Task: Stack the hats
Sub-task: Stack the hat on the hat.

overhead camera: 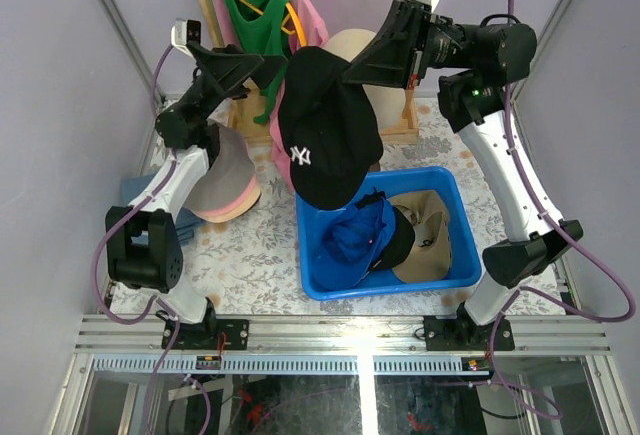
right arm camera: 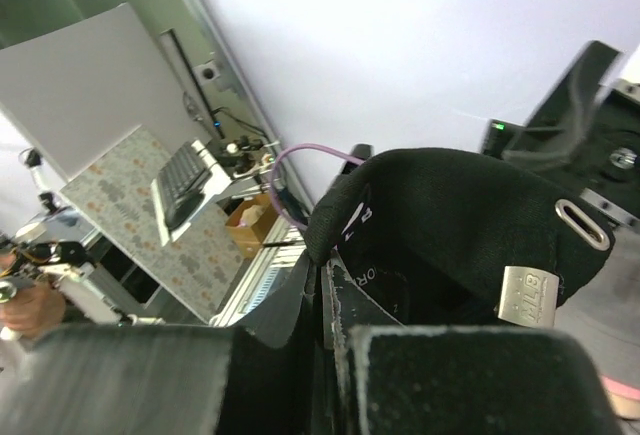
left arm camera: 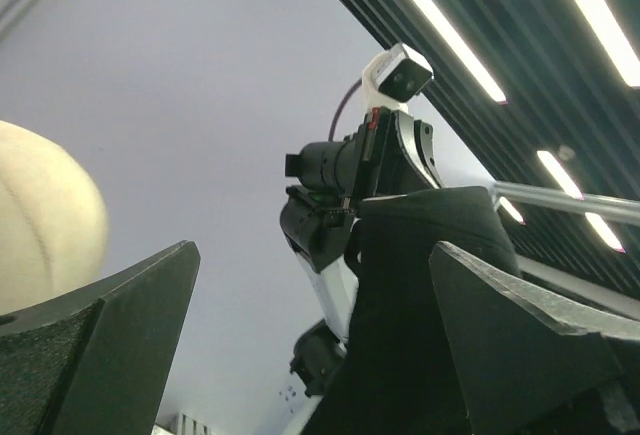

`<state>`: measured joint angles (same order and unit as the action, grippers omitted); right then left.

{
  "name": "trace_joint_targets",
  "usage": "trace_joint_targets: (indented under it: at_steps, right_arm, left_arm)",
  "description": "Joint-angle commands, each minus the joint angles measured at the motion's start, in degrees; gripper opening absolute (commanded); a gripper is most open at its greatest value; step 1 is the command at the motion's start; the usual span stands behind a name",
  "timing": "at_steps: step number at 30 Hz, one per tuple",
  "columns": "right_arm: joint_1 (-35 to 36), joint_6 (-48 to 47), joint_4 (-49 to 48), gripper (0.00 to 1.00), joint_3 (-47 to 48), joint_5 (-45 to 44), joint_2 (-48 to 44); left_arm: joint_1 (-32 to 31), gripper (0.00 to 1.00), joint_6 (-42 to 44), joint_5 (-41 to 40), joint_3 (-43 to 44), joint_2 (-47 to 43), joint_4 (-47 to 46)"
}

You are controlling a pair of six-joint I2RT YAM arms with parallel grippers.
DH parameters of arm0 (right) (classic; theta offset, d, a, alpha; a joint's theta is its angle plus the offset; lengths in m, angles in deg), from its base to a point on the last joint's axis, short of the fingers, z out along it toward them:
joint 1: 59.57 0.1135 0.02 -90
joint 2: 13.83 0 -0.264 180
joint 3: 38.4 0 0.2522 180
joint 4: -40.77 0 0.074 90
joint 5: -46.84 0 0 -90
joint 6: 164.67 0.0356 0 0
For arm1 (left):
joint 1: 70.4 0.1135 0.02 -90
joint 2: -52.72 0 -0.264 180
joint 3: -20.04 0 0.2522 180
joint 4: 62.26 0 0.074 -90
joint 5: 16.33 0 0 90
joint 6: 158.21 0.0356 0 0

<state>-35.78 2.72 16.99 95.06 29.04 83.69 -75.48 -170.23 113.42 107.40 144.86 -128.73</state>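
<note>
Black NY cap [overhead camera: 325, 130] dangling at frame centre.
The right gripper [overhead camera: 352, 70] is clamped on its rear edge, so it hangs free above the blue bin [overhead camera: 400, 288]; the left gripper [overhead camera: 271, 68], spread wide and empty, hovers beside it.

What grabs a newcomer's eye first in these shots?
The black cap with the white logo hangs in mid-air at centre, pinched at its upper edge by the right gripper, while the left gripper stands open beside it. Below it, the blue bin holds a jumble of more caps. A pile of bucket hats sits on the table at the left.
</note>
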Motion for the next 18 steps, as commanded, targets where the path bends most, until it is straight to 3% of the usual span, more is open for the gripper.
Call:
trace_joint_targets:
  at_steps: [1, 11, 18]
  right_arm:
    - [3.2, 9.8, -11.8, 0.00, 1.1, -0.2, -2.6]
    - [5.1, 15.1, -13.4, 0.00, 6.4, -1.1, 1.3]
    - [5.3, 21.6, -18.7, 0.00, 9.4, -1.8, 4.7]
  left_arm:
    - [-0.8, 1.00, -6.9, 5.5, 3.9, -0.1, -11.6]
    - [-5.1, 1.00, -10.4, 11.9, 5.4, -2.7, -11.9]
    - [-6.5, 1.00, -12.3, 11.2, 5.0, -6.2, -12.2]
